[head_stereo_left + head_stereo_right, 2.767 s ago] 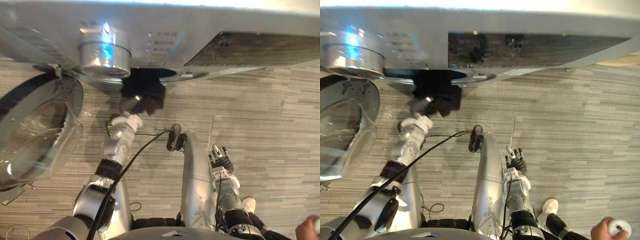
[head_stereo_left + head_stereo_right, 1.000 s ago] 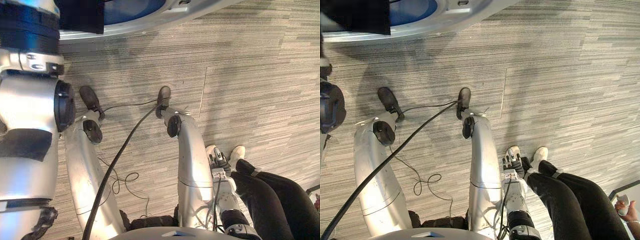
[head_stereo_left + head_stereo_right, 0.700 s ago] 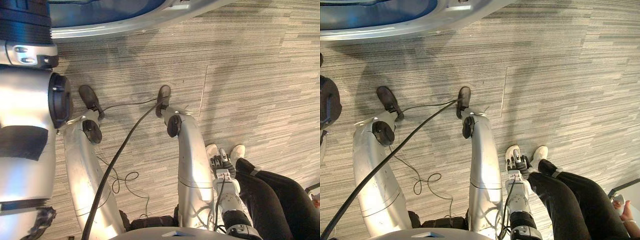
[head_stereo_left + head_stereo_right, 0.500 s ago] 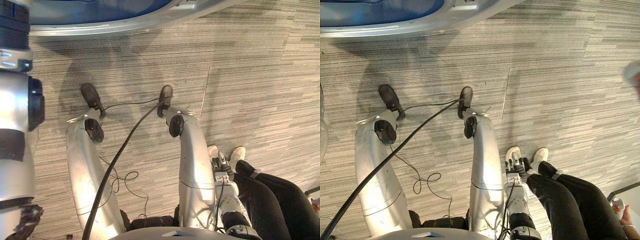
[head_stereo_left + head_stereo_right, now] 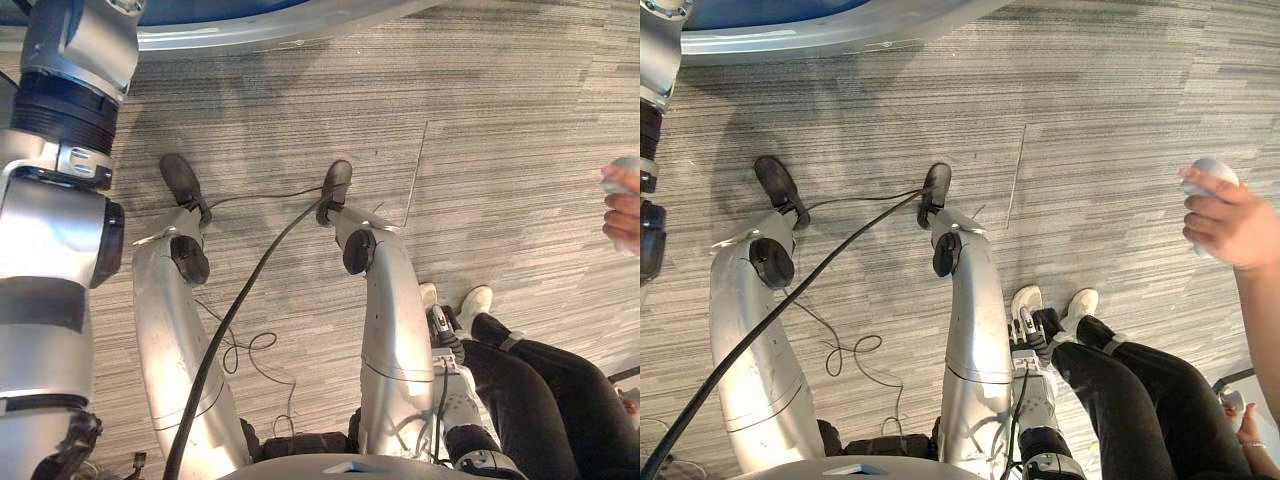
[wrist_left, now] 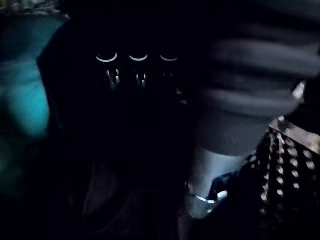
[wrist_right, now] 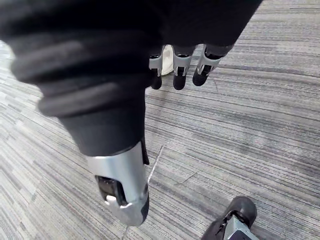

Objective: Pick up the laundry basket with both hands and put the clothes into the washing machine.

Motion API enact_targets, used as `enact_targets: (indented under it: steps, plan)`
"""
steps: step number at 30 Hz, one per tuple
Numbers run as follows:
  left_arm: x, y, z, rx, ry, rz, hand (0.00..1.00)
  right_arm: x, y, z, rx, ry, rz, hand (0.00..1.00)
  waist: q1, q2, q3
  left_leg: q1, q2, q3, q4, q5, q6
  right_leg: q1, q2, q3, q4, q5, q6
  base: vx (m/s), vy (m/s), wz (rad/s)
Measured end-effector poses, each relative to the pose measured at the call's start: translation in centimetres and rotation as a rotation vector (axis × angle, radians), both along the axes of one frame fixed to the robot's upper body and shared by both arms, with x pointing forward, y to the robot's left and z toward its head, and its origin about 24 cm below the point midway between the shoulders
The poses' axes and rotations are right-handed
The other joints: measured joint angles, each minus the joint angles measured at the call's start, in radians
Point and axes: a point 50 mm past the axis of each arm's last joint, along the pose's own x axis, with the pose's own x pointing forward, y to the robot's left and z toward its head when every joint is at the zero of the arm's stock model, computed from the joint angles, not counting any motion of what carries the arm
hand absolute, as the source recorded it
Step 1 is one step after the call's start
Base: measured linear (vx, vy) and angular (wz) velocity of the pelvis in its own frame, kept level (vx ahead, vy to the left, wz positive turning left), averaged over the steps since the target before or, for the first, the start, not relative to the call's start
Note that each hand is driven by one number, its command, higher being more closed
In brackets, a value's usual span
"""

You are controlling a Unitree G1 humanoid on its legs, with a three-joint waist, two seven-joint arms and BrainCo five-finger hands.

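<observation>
Right hand [image 7: 122, 185]: hangs slack and open, holds nothing, touches nothing. Points its straight fingers [image 7: 181, 67] down at the grey striped floor [image 7: 240, 130], thumb set apart from them. Sits low at the robot's right side, just beside a person's white shoes [image 5: 1025, 300] and black trouser legs [image 5: 1140, 400].

Left hand [image 6: 215, 165]: reaches inside the washing machine [image 5: 300, 25], close to the perforated drum wall [image 6: 287, 160]. Shows a dim row of fingers against darkness. Is opening, its fingers well spread. Too dark to tell whether the black mass past the fingers is clothing. Has a teal blur [image 6: 20, 105] off to one side.

Left arm [image 5: 55, 220]: runs up the left edge of the eye views, stretched forward, and crosses the machine's rim at the top.

Washing machine: lies ahead of the robot along the top edge of the eye views, as a pale curved rim running left to right, with blue [image 5: 770, 10] inside the opening.

Off to the right: a person's hand [image 5: 1235, 225], closed round a small white controller [image 5: 1205, 172].
</observation>
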Motion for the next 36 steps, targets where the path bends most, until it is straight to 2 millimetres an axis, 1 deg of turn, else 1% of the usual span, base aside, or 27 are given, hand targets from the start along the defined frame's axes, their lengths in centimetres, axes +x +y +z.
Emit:
enact_targets:
  steps: [2, 3, 5, 6, 8, 9, 11, 13, 14, 16, 20, 21, 22, 23, 24, 26, 27, 29, 30, 31, 32, 33, 34, 36]
  plan:
    - [0.2, 1.4, -0.5, -0.17, 0.014, -0.082, 0.0, 0.2, 0.0, 0.2, -0.001, -0.011, -0.001, 0.0, -0.001, 0.0, 0.0, -0.002, 0.0, -0.007, -0.001, 0.01, 0.002, 0.0, 0.0, -0.007, 0.006, -0.001, 0.001, -0.02, 0.006, 0.01]
    - [0.4, 1.9, -0.7, -0.224, 0.021, -0.107, 0.0, 0.3, 0.0, 0.4, -0.001, -0.017, -0.002, 0.0, -0.001, 0.0, 0.0, -0.003, -0.001, -0.009, -0.001, 0.012, 0.001, 0.0, -0.001, -0.009, 0.007, -0.001, 0.001, -0.03, 0.008, 0.06]
    - [1.1, 3.6, -2.0, -0.473, 0.041, -0.252, 0.0, 0.5, 0.0, 0.7, -0.004, -0.031, -0.001, 0.0, -0.001, 0.0, 0.0, -0.003, -0.002, -0.013, -0.008, 0.017, -0.001, 0.0, -0.005, -0.016, 0.015, -0.004, 0.004, -0.03, 0.002, 0.11]
    - [1.0, 3.5, -2.0, -0.493, 0.024, -0.293, 0.0, 0.5, 0.0, 0.7, -0.003, -0.027, -0.004, 0.0, -0.001, 0.0, 0.0, -0.003, -0.003, -0.013, -0.01, 0.02, -0.002, 0.0, -0.006, -0.018, 0.018, -0.005, 0.005, -0.03, -0.009, 0.16]
    - [1.1, 3.2, -2.2, -0.726, -0.022, -0.538, 0.0, 0.4, -0.2, 0.6, -0.001, -0.005, -0.023, 0.0, 0.001, 0.0, 0.0, 0.003, -0.008, -0.013, -0.02, 0.028, -0.004, 0.0, -0.013, -0.021, 0.025, -0.009, 0.006, -0.03, -0.014, 0.14]
    - [1.1, 3.2, -2.3, -0.773, -0.033, -0.585, 0.0, 0.4, -0.2, 0.7, -0.001, -0.005, -0.025, 0.0, 0.001, 0.0, 0.0, 0.005, -0.008, -0.013, -0.021, 0.028, -0.004, 0.0, -0.013, -0.021, 0.026, -0.009, 0.007, -0.03, -0.009, 0.06]
    - [1.5, 2.4, -3.0, -1.003, -0.058, -0.825, 0.0, 0.6, -0.2, 0.9, -0.016, -0.005, -0.021, 0.0, 0.0, 0.0, 0.0, 0.012, -0.008, -0.012, -0.026, 0.03, -0.006, 0.005, -0.013, -0.022, 0.027, -0.011, 0.005, -0.02, -0.003, 0.03]
    - [1.6, 1.9, -3.6, -1.112, -0.066, -0.937, 0.0, 0.7, -0.2, 1.2, -0.016, -0.004, -0.029, 0.0, -0.001, 0.0, 0.0, 0.016, -0.008, -0.013, -0.027, 0.031, -0.007, 0.008, -0.013, -0.023, 0.029, -0.012, 0.005, -0.02, 0.001, 0.03]
    - [1.6, 1.8, -3.9, -1.124, -0.068, -0.952, 0.0, 0.7, -0.3, 1.2, -0.017, -0.002, -0.032, 0.0, -0.001, 0.0, 0.0, 0.019, -0.008, -0.012, -0.027, 0.031, -0.007, 0.01, -0.014, -0.023, 0.03, -0.012, 0.004, -0.02, 0.002, 0.04]
    - [1.4, 1.9, -5.2, -1.134, -0.085, -0.962, 0.0, 0.8, -0.3, 1.4, -0.018, -0.004, -0.042, 0.0, -0.001, 0.0, 0.0, 0.036, -0.008, -0.01, -0.03, 0.035, -0.012, 0.022, -0.016, -0.022, 0.035, -0.015, -0.002, -0.02, -0.001, 0.06]
    - [0.4, 1.8, -7.3, -1.138, -0.138, -0.972, 0.0, 1.3, -0.3, 2.4, -0.029, -0.045, -0.057, 0.0, 0.004, 0.0, 0.0, 0.064, -0.015, -0.01, -0.047, 0.038, -0.015, 0.04, -0.022, -0.023, 0.043, -0.025, -0.009, -0.02, -0.009, 0.13]
    - [-0.2, 1.8, -8.6, -1.131, -0.152, -0.982, 0.0, 1.5, -0.3, 2.7, -0.034, -0.06, -0.056, 0.0, 0.005, 0.001, 0.0, 0.078, -0.022, -0.009, -0.062, 0.046, -0.017, 0.049, -0.028, -0.026, 0.043, -0.029, -0.012, -0.02, -0.013, 0.21]
    - [-0.4, 1.8, -9.2, -1.13, -0.153, -0.985, 0.0, 1.5, -0.3, 2.8, -0.039, -0.062, -0.056, 0.0, 0.006, 0.001, 0.0, 0.085, -0.024, -0.009, -0.069, 0.05, -0.018, 0.055, -0.031, -0.029, 0.042, -0.031, -0.014, -0.03, -0.018, 0.22]
    - [-0.9, 1.5, -10.5, -1.13, -0.155, -0.994, 0.0, 1.5, -0.4, 2.9, -0.055, -0.064, -0.056, 0.0, 0.012, 0.002, 0.0, 0.096, -0.025, -0.011, -0.076, 0.054, -0.021, 0.066, -0.033, -0.034, 0.042, -0.035, -0.018, -0.02, -0.015, 0.13]
    - [-1.1, 1.3, -11.2, -1.134, -0.153, -1.001, 0.0, 1.5, -0.4, 3.0, -0.062, -0.068, -0.054, 0.0, 0.016, 0.002, 0.0, 0.103, -0.026, -0.011, -0.081, 0.056, -0.023, 0.07, -0.034, -0.035, 0.042, -0.039, -0.017, -0.03, -0.024, 0.15]
    - [-1.9, 0.5, -14.3, -1.157, -0.115, -1.015, 0.0, 1.7, -0.4, 3.4, -0.073, -0.088, -0.05, 0.0, 0.033, 0.002, 0.0, 0.132, -0.032, -0.01, -0.101, 0.062, -0.027, 0.092, -0.036, -0.036, 0.039, -0.046, -0.019, -0.03, -0.024, 0.14]
    - [-2.0, 0.2, -15.2, -1.169, -0.098, -1.017, 0.0, 1.7, -0.4, 3.5, -0.074, -0.089, -0.049, 0.0, 0.038, 0.003, 0.0, 0.139, -0.033, -0.01, -0.105, 0.063, -0.028, 0.097, -0.037, -0.036, 0.039, -0.047, -0.019, -0.02, -0.019, 0.11]
    - [-2.6, -0.7, -18.6, -1.226, -0.044, -1.016, 0.0, 1.7, -0.4, 3.4, -0.08, -0.087, -0.048, 0.0, 0.051, 0.003, -0.001, 0.163, -0.039, -0.007, -0.119, 0.065, -0.031, 0.114, -0.04, -0.033, 0.037, -0.053, -0.021, -0.02, -0.014, 0.12]
    - [-2.7, -1.1, -19.5, -1.245, -0.026, -1.022, 0.0, 1.7, -0.4, 3.4, -0.088, -0.083, -0.045, 0.0, 0.053, 0.003, -0.001, 0.169, -0.04, -0.006, -0.122, 0.065, -0.031, 0.119, -0.04, -0.031, 0.036, -0.054, -0.022, -0.02, -0.006, 0.09]
    - [-2.9, -1.4, -20.9, -1.272, 0.006, -1.025, 0.0, 1.7, -0.4, 3.4, -0.104, -0.076, -0.04, 0.0, 0.055, 0.003, -0.001, 0.178, -0.04, -0.006, -0.124, 0.065, -0.031, 0.127, -0.04, -0.031, 0.036, -0.058, -0.025, -0.01, -0.004, 0.08]
    - [-3.2, -2.1, -23.0, -1.321, 0.058, -1.03, 0.0, 1.7, -0.4, 3.5, -0.11, -0.072, -0.04, 0.0, 0.059, 0.004, -0.001, 0.194, -0.044, -0.004, -0.13, 0.065, -0.031, 0.14, -0.042, -0.029, 0.037, -0.063, -0.024, -0.01, -0.002, 0.09]
    - [-3.3, -2.4, -24.0, -1.341, 0.086, -1.023, 0.0, 1.7, -0.5, 3.5, -0.11, -0.071, -0.041, 0.0, 0.061, 0.004, -0.001, 0.203, -0.047, -0.003, -0.134, 0.066, -0.032, 0.146, -0.045, -0.028, 0.038, -0.064, -0.023, -0.01, -0.005, 0.16]
    - [-3.6, -3.0, -25.7, -1.37, 0.137, -1.014, 0.0, 1.7, -0.5, 3.4, -0.11, -0.07, -0.041, 0.0, 0.062, 0.005, -0.001, 0.221, -0.054, -0.003, -0.14, 0.066, -0.032, 0.162, -0.051, -0.029, 0.04, -0.069, -0.021, -0.01, -0.007, 0.14]
    - [-4.1, -4.1, -28.3, -1.402, 0.228, -1.006, 0.0, 1.7, -0.4, 3.4, -0.109, -0.066, -0.043, 0.0, 0.067, 0.006, 0.0, 0.257, -0.058, -0.002, -0.148, 0.066, -0.032, 0.196, -0.053, -0.029, 0.038, -0.076, -0.017, 0.0, -0.012, 0.16]
